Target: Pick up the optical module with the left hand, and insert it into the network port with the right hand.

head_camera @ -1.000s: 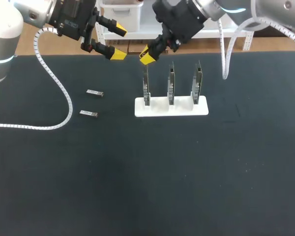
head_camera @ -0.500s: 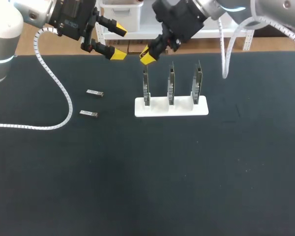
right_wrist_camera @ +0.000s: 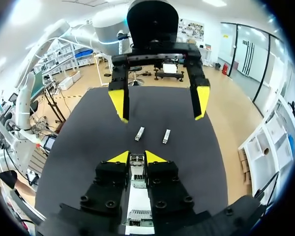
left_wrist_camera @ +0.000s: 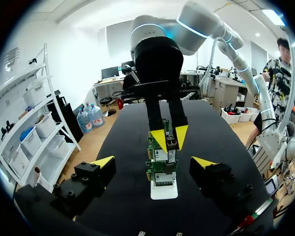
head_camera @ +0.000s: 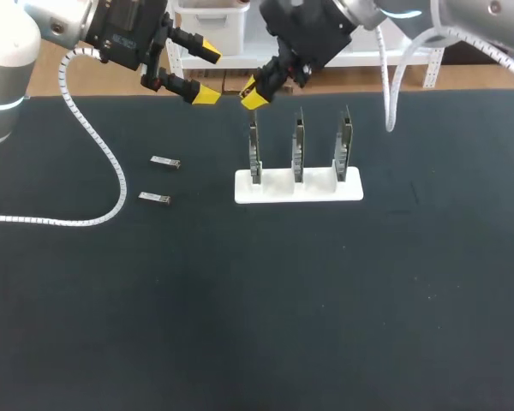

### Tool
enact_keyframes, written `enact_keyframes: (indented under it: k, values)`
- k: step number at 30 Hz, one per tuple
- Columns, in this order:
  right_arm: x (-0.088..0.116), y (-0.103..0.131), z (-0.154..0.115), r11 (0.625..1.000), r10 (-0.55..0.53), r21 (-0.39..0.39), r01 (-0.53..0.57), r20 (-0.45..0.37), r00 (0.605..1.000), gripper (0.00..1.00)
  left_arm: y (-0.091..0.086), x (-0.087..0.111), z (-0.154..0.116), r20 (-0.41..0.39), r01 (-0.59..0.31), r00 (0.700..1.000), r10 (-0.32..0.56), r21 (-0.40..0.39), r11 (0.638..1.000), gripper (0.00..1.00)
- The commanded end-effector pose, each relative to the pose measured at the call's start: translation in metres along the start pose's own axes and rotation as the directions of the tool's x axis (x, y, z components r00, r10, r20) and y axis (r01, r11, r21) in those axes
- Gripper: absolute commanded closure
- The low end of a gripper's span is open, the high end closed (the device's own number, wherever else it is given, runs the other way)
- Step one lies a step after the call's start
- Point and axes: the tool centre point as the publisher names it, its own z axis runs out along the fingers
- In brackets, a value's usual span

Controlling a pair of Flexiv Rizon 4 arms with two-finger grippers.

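Right pincer (head_camera: 254, 92) grips a small grey optical module (left_wrist_camera: 172, 143); left pincer (head_camera: 207, 72) gapes, holding nothing.
Right pincer hangs over the leftmost port board (head_camera: 254, 154) in the white stand (head_camera: 313, 188); a far module (head_camera: 165, 162) and a near module (head_camera: 154, 198) lie on the black surface (head_camera: 240, 300).

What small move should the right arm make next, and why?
Probably lower the right jaws a little toward the leftmost board in the white holder. They appear shut on an optical module and hang just above that board, with the module not yet in its port. The left jaws stand open and empty, off to the side.
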Motion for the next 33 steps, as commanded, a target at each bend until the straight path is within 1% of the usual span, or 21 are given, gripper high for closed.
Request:
enact_keyframes:
  k: [1, 14, 33]
  values:
    - [-0.0008, 0.0086, -0.0036, 1.0, -0.003, 0.016, 0.003, -0.008, 1.0, 1.0, 0.0002, -0.0009, -0.0001, -0.005, 0.002, 1.0, -0.002, 0.0, 1.0, 0.0]
    - [0.005, 0.0132, -0.0001, 1.0, 0.022, 0.017, -0.022, -0.013, 1.0, 1.0, 0.0002, -0.0009, -0.0001, -0.005, 0.002, 1.0, -0.002, 0.0, 1.0, 0.0]
    - [0.0068, 0.0071, -0.0008, 1.0, 0.023, 0.013, -0.023, -0.015, 1.0, 1.0, 0.0002, -0.0009, -0.0001, -0.005, 0.002, 1.0, -0.002, 0.0, 1.0, 0.0]
